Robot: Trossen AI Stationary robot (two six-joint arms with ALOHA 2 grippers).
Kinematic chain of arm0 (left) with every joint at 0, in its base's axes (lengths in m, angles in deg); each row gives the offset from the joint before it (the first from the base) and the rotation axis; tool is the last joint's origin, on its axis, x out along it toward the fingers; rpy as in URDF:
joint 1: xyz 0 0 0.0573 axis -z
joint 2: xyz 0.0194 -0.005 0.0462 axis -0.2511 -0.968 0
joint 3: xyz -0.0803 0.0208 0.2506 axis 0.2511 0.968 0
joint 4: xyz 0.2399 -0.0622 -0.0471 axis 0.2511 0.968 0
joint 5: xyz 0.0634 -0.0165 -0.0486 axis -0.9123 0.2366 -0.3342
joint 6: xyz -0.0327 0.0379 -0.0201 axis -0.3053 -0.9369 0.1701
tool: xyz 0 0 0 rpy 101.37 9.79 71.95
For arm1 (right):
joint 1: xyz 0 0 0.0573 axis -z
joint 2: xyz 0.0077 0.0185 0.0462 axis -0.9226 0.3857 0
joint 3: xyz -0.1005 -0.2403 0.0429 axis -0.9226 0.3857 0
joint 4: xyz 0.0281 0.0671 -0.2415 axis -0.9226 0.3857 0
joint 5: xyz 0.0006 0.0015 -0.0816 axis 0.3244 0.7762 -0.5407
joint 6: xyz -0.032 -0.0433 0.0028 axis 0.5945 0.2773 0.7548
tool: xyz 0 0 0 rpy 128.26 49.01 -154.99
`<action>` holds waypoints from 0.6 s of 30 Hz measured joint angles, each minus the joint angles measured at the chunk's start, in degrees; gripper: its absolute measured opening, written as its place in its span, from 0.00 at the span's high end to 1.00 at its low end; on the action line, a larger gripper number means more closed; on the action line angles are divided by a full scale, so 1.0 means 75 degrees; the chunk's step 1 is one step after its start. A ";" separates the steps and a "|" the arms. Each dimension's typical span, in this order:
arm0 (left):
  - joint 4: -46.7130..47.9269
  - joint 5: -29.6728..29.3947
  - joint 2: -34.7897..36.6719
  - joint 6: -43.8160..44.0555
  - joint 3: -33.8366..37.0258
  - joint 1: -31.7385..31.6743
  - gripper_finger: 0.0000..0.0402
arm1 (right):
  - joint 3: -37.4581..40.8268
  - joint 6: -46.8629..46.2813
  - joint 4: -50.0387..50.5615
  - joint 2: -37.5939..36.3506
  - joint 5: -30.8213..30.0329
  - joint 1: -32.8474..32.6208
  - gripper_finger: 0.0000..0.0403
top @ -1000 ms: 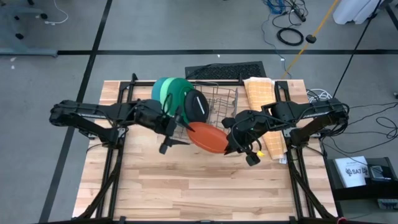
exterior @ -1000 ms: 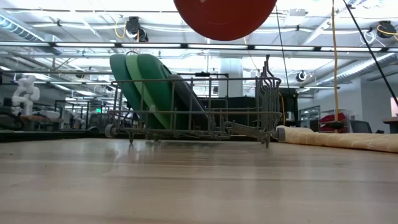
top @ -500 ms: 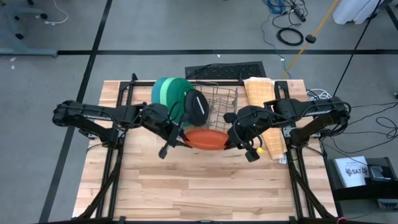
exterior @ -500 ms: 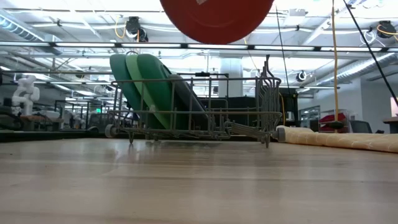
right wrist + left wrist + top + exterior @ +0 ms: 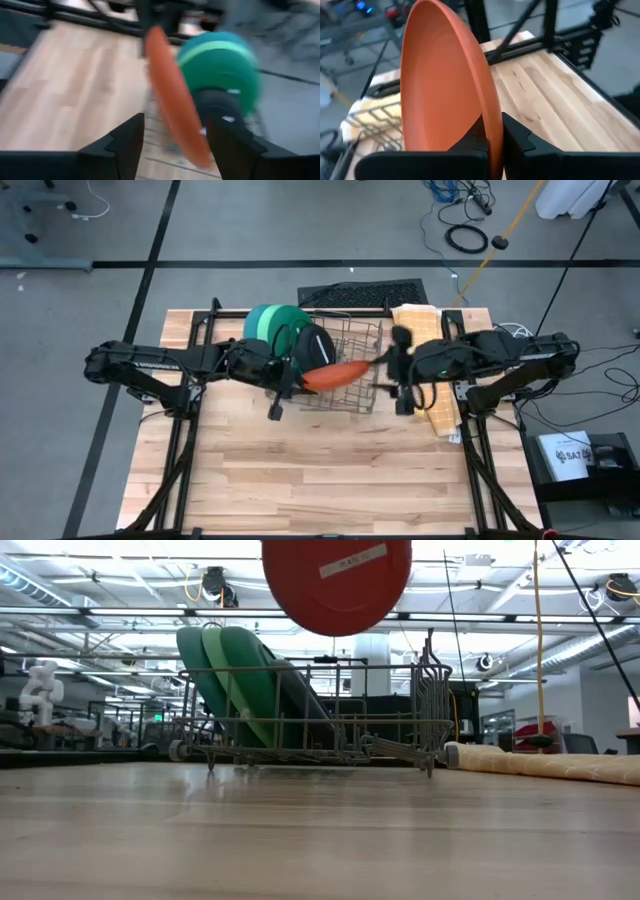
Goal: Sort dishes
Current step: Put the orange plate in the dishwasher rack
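The orange plate hangs on edge in the air over the near side of the grey wire rack, with my left gripper shut on it; the low view shows the orange plate well above the table. Three green plates and a black plate lean upright in the rack's left end. My right gripper stands open to the right of the orange plate, apart from it; in its wrist view the plate lies ahead of the fingers. My left gripper pinches the orange plate's rim between its two fingers, one finger on each face. The fingers come roughly level from the table's left. The plate stands on edge, lifted clear of the rack and the table.
A folded yellow-orange cloth lies right of the rack, under my right arm. A dark mat sits behind the rack at the far edge. Bare wooden table stretches across the near half.
My left gripper has shut on the orange plate's rim while my right gripper has opened, let go and risen toward the table's far side. The plate has passed from right to left hold, tipped from a slant onto its edge and shifted toward the rack.
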 joint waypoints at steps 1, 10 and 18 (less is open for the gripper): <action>-0.0034 -0.0121 0.0000 0.0244 0.0000 -0.0035 0.94 | 0.0000 0.0024 0.0036 -0.0112 -0.0360 0.0000 0.48; -0.1544 -0.1848 -0.0518 0.4843 0.0000 -0.0648 0.94 | -0.0003 0.0045 -0.0095 -0.0634 -0.1527 0.0009 0.50; -0.2036 -0.2340 -0.1701 0.7059 0.0006 -0.0856 0.91 | -0.0003 0.0220 -0.0185 -0.0298 -0.1567 -0.0393 0.52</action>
